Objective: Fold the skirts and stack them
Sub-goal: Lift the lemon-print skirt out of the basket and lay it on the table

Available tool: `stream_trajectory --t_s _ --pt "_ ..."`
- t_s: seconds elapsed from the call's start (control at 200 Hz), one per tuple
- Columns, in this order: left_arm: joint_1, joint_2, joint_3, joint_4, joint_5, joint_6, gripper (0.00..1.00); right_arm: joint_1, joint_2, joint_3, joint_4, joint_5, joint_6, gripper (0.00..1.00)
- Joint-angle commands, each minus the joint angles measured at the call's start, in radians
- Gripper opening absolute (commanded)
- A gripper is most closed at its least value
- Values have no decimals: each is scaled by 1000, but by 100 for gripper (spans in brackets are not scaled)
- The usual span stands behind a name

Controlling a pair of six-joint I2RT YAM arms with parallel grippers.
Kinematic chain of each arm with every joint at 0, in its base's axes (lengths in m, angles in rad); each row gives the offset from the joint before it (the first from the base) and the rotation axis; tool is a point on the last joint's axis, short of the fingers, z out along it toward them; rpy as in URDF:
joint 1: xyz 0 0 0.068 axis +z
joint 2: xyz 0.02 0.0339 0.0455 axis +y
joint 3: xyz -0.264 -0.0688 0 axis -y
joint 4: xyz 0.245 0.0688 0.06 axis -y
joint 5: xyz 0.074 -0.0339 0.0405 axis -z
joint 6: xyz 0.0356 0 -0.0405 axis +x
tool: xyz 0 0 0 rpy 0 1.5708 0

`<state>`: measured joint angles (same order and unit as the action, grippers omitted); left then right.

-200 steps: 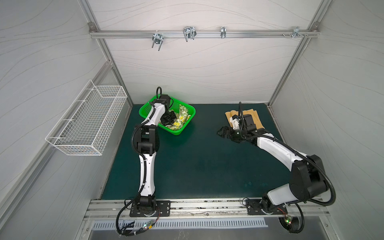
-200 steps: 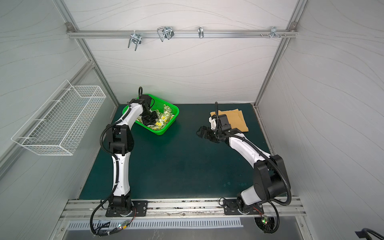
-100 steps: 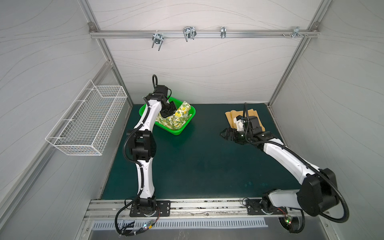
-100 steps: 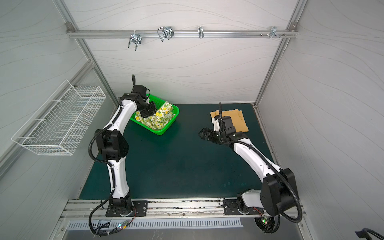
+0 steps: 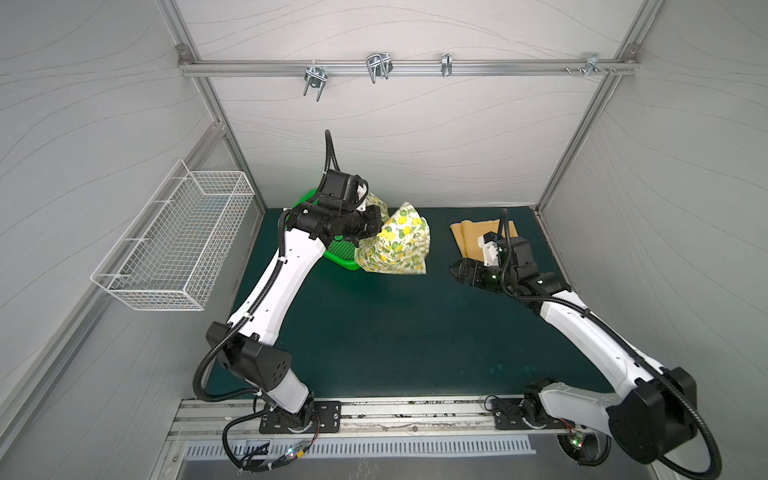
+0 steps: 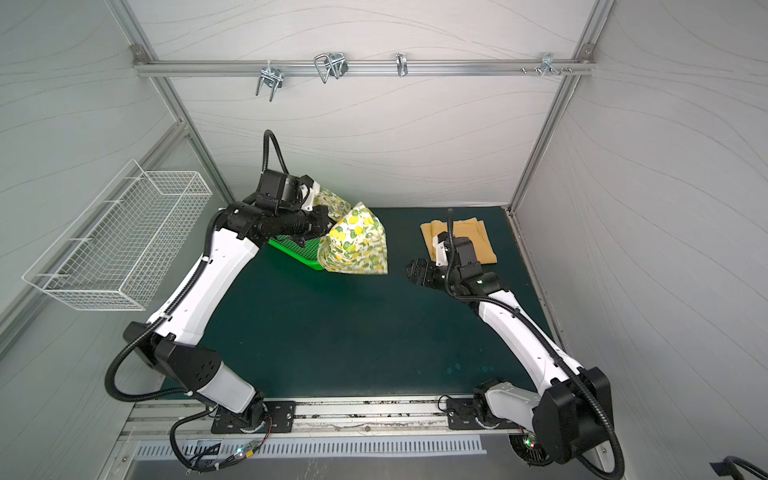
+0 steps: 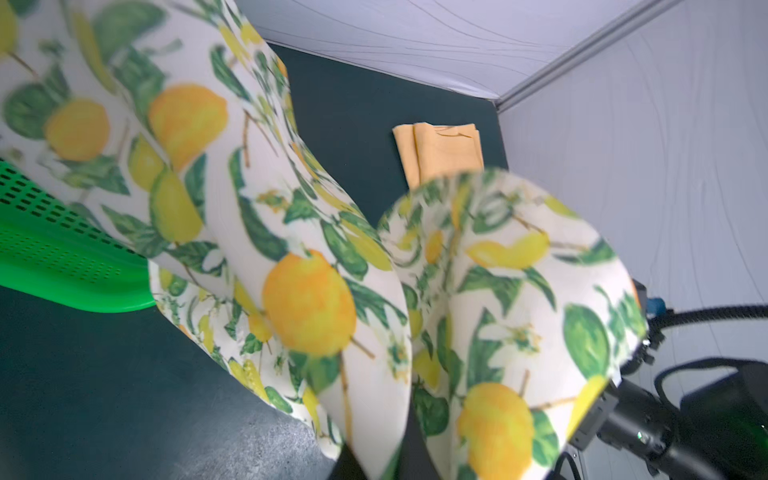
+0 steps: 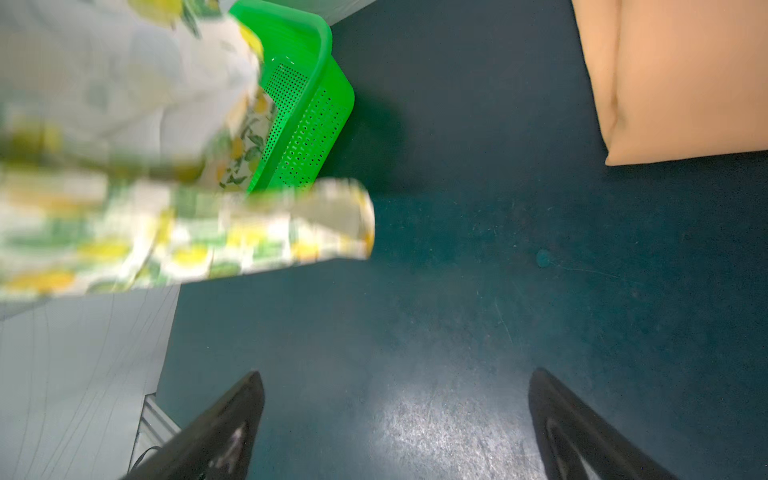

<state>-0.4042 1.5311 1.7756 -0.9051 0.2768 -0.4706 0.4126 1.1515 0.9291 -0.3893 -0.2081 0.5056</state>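
In both top views, left pincer (image 5: 371, 223) gripping cream lemon-print cloth skirt (image 5: 395, 246) dangling by green perforated plastic basket (image 5: 341, 254), right pincer (image 5: 459, 271) hovering, jaws spread wide, near folded mustard-orange cloth skirt (image 5: 468, 233).

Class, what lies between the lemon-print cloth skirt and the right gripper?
Only bare dark-green table mat separates lemon-print cloth skirt from right gripper, in both top views.

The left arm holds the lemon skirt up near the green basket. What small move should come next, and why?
Probably the left end effector, shut on the lemon skirt, should carry it over the bare mat and lower it: it hangs bunched, the mustard skirt lies folded, and the right end effector stands open.
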Motion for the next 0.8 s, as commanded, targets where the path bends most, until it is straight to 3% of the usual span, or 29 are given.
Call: stream_trajectory --t_s 0.0,0.23,0.44,0.79 --pt "-35 -99 -85 110 74 -34 0 -17 -42 -14 2 24 -9 99" --pt "-189 -172 -296 132 81 -37 0 -69 -61 -44 25 -16 1 99" --pt "-301 -94 -432 233 62 -58 0 -85 -77 -80 39 -19 4 99" --pt "-418 207 -220 265 45 -68 0 -150 -107 -114 38 -9 -9 99"
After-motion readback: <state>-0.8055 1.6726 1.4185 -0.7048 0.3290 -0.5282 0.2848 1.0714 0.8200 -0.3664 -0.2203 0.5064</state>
